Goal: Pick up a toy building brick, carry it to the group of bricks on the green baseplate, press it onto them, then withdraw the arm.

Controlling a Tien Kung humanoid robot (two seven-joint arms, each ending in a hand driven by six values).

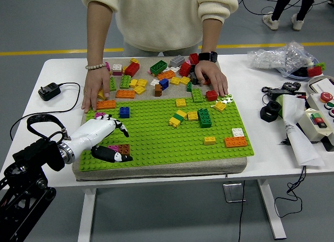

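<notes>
1. The robot's left hand (102,140) is smooth white plastic with black fingertips (124,157). Its fingers are a little spread and loose, and they hold nothing.
2. Right by the thumb tip sits a small brown brick (124,148), stuck to a pink brick (112,147). They touch each other. The thumb lies just below them. I cannot tell if it touches them.
3. Under the fingers is the green baseplate (156,143). It is flat and covered in little round bumps.
4. Just past the fingertips is a blue brick (124,112), and a pink one (99,116) is near it.
5. Far across the plate are yellow, green and orange bricks (236,142).
6. At the far side a person presses both hands (94,93) flat by a pile of loose bricks (156,75).
7. The plate lies on a rough grey cloth mat (156,169) on the white table (57,70).
</notes>
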